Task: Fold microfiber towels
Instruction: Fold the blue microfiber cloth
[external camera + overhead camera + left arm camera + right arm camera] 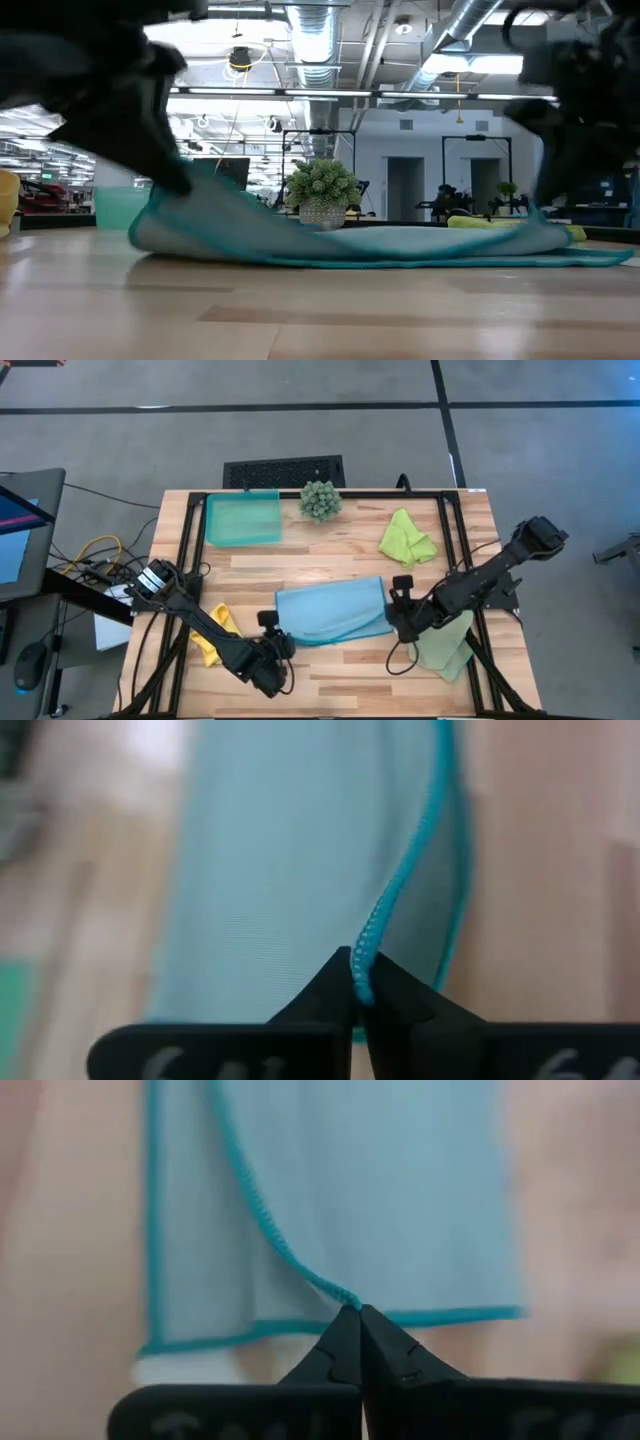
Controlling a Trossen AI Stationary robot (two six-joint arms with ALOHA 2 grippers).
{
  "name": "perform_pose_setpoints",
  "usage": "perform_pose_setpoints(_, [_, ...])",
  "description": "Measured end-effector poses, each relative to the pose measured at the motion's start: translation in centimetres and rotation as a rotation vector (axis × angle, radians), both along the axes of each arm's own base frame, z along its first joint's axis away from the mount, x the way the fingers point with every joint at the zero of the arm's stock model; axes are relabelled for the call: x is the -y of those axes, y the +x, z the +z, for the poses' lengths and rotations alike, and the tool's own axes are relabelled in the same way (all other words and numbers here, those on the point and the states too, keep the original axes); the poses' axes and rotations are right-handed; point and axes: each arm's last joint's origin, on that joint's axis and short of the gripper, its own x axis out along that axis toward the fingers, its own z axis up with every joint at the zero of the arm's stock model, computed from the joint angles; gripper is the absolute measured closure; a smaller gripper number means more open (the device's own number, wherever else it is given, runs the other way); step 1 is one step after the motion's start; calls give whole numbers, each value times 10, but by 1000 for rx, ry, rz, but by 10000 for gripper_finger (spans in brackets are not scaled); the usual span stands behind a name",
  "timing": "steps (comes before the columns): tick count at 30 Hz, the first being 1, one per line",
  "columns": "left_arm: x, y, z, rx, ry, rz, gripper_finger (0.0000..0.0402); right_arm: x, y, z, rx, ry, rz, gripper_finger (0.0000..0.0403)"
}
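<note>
The light blue microfiber towel (330, 610) lies spread at the table's middle, its middle on the wood. My left gripper (278, 642) is shut on its near left corner and my right gripper (398, 618) on its near right corner. A lime green towel (407, 538) lies crumpled at the far right. Part of a yellow towel (208, 636) shows under my left arm. A pale sage towel (447, 648) lies under my right arm. My left gripper pinches the blue towel's stitched teal edge (366, 948) between its two fingertips, slanting down from the near left. That end (165, 195) is raised off the table while the towel's middle stays down. My right gripper pinches the stitched edge at the towel's near right corner (340, 1294) between its fingertips, slanting down from the near right. The corner (540, 225) is raised a little, and a second layer (200, 1280) shows beneath it.
A teal translucent tray (243, 518) stands at the far left, and a spiky green plant (320, 500) stands beside it at the far middle. Black frame rails (185, 560) run along the table's sides. Bare wood shows between the blue towel and the tray.
</note>
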Motion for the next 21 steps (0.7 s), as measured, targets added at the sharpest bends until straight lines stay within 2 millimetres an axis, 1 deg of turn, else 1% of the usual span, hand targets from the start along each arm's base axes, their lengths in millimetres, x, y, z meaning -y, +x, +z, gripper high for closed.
perform_pose_setpoints(2, [-11,-3,7,15,61,121,400,8,0,12,94,-62,-54,394])
perform_pose_setpoints(4, [-26,-7,11,10,123,227,401,20,0,23,187,-131,-143,396])
perform_pose_setpoints(6, [-40,-7,14,35,200,298,401,33,2,33,266,-190,-235,396])
perform_pose_setpoints(9, [-60,-3,18,79,297,365,401,56,6,40,291,-241,-330,395])
perform_pose_setpoints(12, [-73,7,18,63,303,381,401,73,9,40,246,-234,-359,393])
perform_pose_setpoints(14, [-73,14,14,8,255,336,401,78,10,38,203,-183,-338,393])
perform_pose_setpoints(15, [-70,17,13,-33,214,291,401,77,9,36,184,-147,-311,393])
perform_pose_setpoints(17, [-56,20,9,-123,114,159,401,71,7,31,134,-55,-237,393])
perform_pose_setpoints(19, [-38,20,7,-189,14,9,401,61,5,27,82,49,-137,393])
perform_pose_setpoints(21, [-23,19,11,-199,-45,-83,401,47,2,26,40,139,-18,391])
